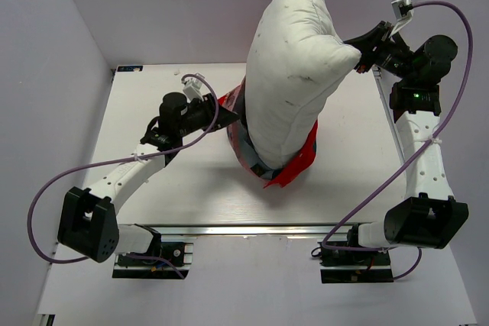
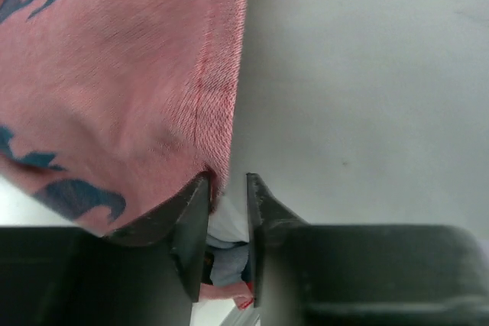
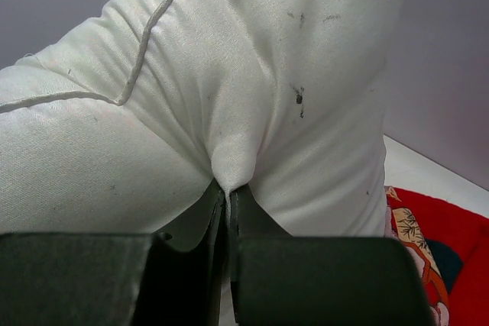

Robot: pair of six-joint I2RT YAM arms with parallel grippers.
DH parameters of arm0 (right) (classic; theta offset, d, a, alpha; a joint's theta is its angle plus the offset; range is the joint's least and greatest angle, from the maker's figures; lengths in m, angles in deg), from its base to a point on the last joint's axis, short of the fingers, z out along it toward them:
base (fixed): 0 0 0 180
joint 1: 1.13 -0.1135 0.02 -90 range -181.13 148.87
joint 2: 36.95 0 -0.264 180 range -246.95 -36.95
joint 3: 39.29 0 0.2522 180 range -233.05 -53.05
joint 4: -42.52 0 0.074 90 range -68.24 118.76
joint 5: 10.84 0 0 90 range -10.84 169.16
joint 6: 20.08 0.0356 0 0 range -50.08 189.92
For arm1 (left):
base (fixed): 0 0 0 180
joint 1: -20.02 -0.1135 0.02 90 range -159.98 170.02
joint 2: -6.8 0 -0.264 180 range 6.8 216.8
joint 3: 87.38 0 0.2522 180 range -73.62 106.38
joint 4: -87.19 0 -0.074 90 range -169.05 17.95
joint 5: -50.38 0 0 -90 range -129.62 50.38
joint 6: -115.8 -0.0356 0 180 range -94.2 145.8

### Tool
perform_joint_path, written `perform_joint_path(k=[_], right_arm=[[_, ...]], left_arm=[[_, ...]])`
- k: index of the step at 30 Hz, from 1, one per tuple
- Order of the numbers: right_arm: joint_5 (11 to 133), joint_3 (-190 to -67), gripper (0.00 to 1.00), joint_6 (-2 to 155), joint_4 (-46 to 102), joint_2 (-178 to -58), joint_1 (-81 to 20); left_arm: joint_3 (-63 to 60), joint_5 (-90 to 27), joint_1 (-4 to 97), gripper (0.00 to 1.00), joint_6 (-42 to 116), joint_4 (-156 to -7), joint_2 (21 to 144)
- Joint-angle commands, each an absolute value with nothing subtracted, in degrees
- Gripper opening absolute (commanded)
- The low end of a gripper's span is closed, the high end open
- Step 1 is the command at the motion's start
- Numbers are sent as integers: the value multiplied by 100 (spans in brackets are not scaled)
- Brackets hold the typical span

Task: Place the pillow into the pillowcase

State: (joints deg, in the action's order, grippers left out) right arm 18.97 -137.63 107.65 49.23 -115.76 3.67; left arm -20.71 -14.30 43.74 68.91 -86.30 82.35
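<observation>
Pillow [image 1: 294, 74] is pinched at its upper side by right gripper [image 3: 228, 188], clamped tight. Long axis stands roughly upright, lower end seated in pillowcase [image 1: 303, 162] mouth below. Left gripper [image 2: 228, 181], nearer the hem, is narrowly parted; grip cannot be told.

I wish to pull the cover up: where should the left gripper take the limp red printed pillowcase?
The stitched hem of the limp red printed pillowcase, from the left arm's side: that edge is thin and free, right at the left gripper, while the plump white pillow fills the middle.
</observation>
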Motion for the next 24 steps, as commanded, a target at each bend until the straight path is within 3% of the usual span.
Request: perform_joint_path(k=[1, 3, 9, 24], right_arm=[[1772, -13778, 0, 10648, 4748, -11491, 353], [1781, -13787, 0, 10657, 4757, -11508, 353], [1789, -13778, 0, 10666, 4766, -11517, 353], [1719, -13813, 0, 10622, 4731, -11535, 353]], left_arm=[[-1851, -1606, 4366, 42, 6624, -8143, 8063], [-1825, -1712, 4357, 49, 6483, -7941, 8054], [-1772, -1817, 4366, 56, 6254, -7677, 8203], [-963, -2873, 4111, 59, 5419, -6595, 8793]])
